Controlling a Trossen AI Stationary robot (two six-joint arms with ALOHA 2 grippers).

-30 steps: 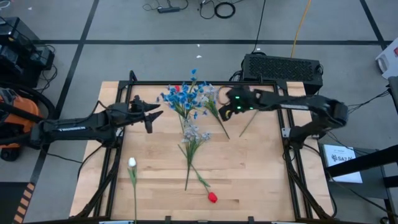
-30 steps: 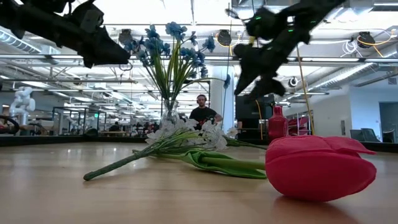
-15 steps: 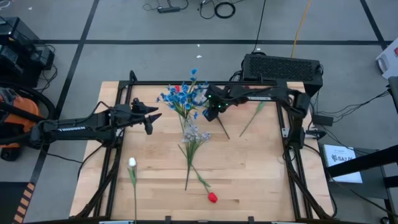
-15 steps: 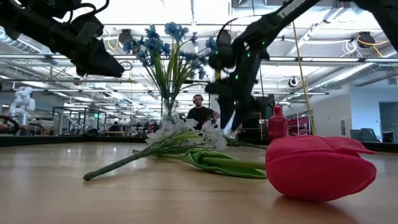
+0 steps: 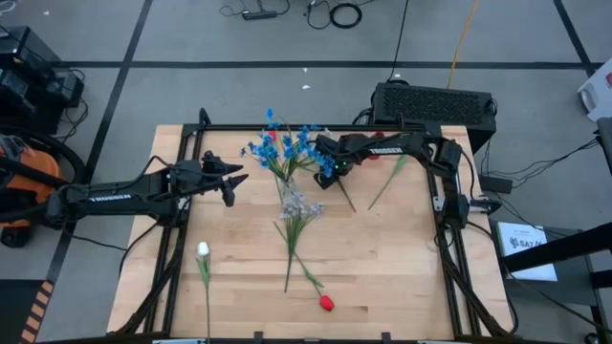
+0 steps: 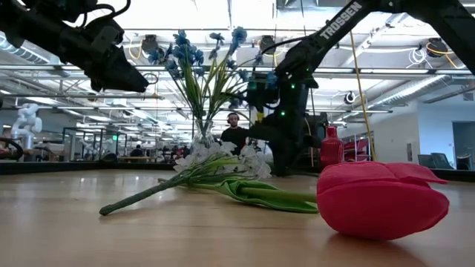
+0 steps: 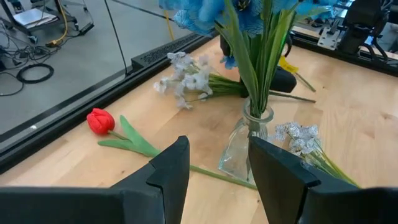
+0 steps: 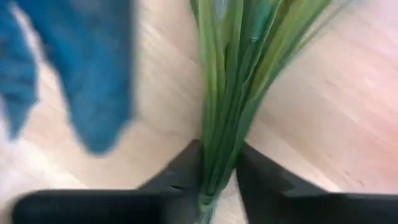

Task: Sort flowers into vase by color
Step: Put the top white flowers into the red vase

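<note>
A glass vase [image 7: 244, 144] near the tabletop's far edge holds a bunch of blue flowers [image 5: 282, 145]. The green stems [image 8: 225, 99] are clamped between the fingers of the right gripper [image 5: 327, 167]. The left gripper [image 5: 232, 182], fingers apart, hovers near the left edge. At least two red tulips [image 5: 326, 303], one white tulip [image 5: 203, 250] and two pale clusters [image 7: 186, 78] are seen lying on the tabletop [image 5: 382, 268].
</note>
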